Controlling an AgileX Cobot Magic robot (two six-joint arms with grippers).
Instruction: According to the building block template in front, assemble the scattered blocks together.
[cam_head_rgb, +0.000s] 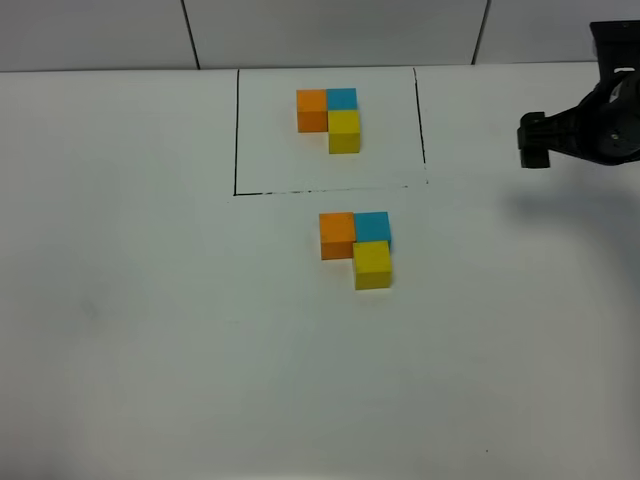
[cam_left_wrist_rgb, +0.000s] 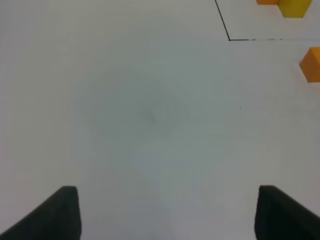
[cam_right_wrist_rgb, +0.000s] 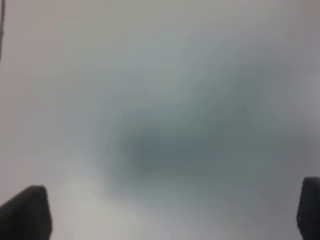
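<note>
The template (cam_head_rgb: 237, 130) is a thin black rectangle at the back holding an orange, a blue and a yellow cube touching in an L. In front of it the loose orange cube (cam_head_rgb: 337, 235), blue cube (cam_head_rgb: 372, 227) and yellow cube (cam_head_rgb: 372, 265) stand together in the same L. My right gripper (cam_head_rgb: 535, 140) hovers at the far right, away from the cubes; its wrist view shows two dark fingertips (cam_right_wrist_rgb: 25, 212) wide apart over bare table. My left gripper (cam_left_wrist_rgb: 167, 212) is open over bare table; the loose orange cube (cam_left_wrist_rgb: 311, 64) and the template corner (cam_left_wrist_rgb: 229, 39) show at its edge.
The white table (cam_head_rgb: 150, 330) spreads wide around the cubes. A grey panelled wall (cam_head_rgb: 330, 30) runs along the back. The right arm's shadow (cam_head_rgb: 560, 210) falls on the table at the right.
</note>
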